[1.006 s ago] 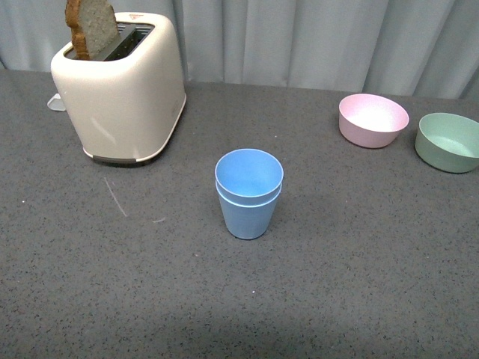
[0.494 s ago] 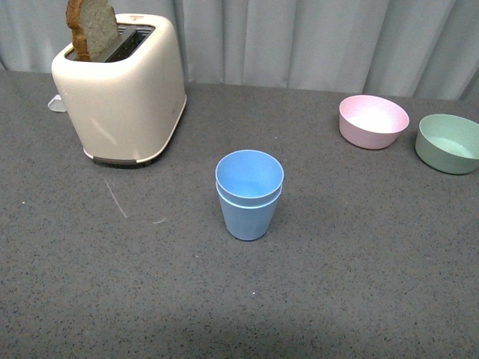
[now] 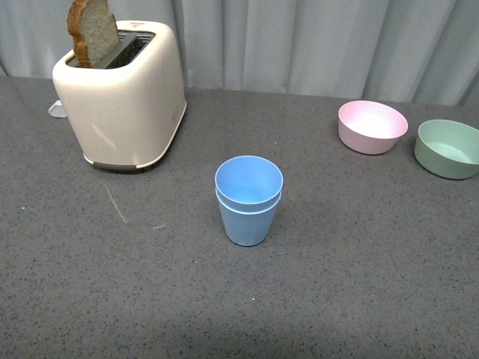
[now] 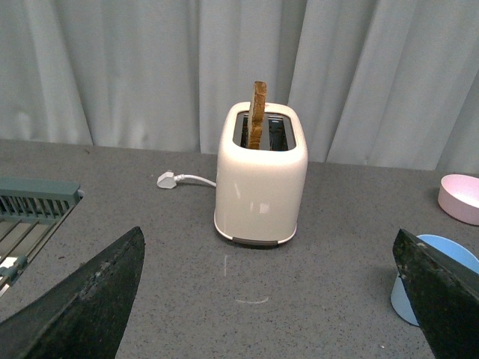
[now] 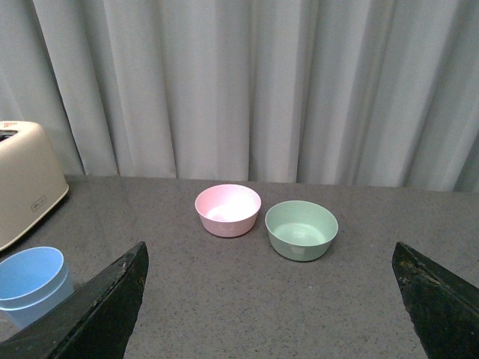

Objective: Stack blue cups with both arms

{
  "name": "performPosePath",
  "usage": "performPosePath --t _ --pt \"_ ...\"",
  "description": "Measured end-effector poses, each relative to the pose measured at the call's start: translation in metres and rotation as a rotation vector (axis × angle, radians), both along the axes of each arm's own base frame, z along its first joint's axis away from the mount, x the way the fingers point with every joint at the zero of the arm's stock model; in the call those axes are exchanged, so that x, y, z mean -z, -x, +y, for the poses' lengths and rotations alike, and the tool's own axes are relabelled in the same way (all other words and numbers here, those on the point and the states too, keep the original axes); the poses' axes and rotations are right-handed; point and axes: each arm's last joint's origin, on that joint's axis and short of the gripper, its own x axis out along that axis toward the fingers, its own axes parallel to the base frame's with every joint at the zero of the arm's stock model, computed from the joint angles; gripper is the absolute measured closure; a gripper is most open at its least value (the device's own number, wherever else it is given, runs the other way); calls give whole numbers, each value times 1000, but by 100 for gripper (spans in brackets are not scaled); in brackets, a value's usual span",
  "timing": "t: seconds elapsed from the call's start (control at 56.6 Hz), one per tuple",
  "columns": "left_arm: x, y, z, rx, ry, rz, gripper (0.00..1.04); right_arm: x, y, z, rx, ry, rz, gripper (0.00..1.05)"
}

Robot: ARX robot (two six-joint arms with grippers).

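Two blue cups point(image 3: 248, 200) nested upright, untouched.

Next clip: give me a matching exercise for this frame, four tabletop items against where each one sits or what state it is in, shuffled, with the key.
Items
1. blue cups
2. bread slice
3. pink bowl
4. green bowl

Places or states
A. farthest toward the robot's right on the table
B. nested one inside the other, upright, mid-table
C. sticking up out of the toaster slot
D. between the cups and the green bowl, near the curtain

Pairs: 1-B, 2-C, 3-D, 4-A
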Motion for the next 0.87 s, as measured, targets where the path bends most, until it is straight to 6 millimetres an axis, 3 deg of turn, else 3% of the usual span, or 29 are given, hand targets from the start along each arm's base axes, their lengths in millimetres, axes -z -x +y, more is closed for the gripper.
performPosePath --t 0.865 --pt "0 0 0 0 0 0 7 0 0 0 0 0 0 10"
